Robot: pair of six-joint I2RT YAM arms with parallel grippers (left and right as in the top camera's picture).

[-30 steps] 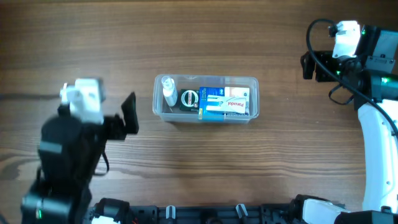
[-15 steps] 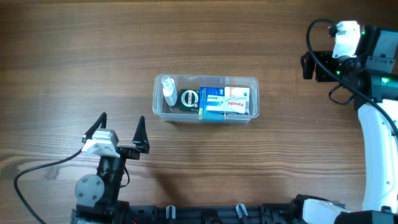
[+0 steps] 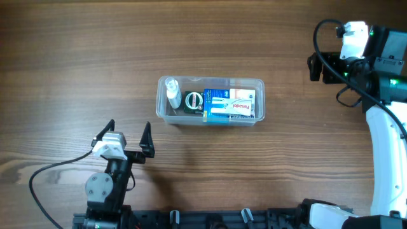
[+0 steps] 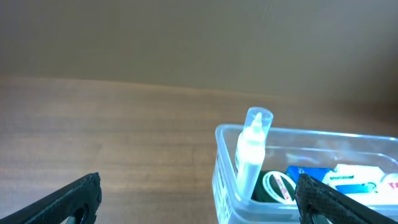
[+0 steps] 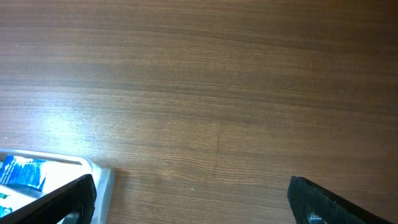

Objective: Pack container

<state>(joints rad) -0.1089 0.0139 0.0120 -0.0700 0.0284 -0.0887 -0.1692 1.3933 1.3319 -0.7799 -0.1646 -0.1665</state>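
The clear plastic container stands at the table's middle. It holds a white squeeze bottle, a dark green box with a white ring on it and white and blue boxes. My left gripper is open and empty, below and left of the container. In the left wrist view the container with the bottle lies ahead at the right. My right gripper is at the far right, well clear of the container; its wrist view shows wide-open fingers and the container's corner.
The wooden table spreads around the container. The right arm's white body runs along the right edge. A black cable trails left of the left arm. A black rail runs along the front edge.
My left arm has swung down and back from beside the container's left end to the front left of the table, then shifted slightly right. The right arm has not moved.
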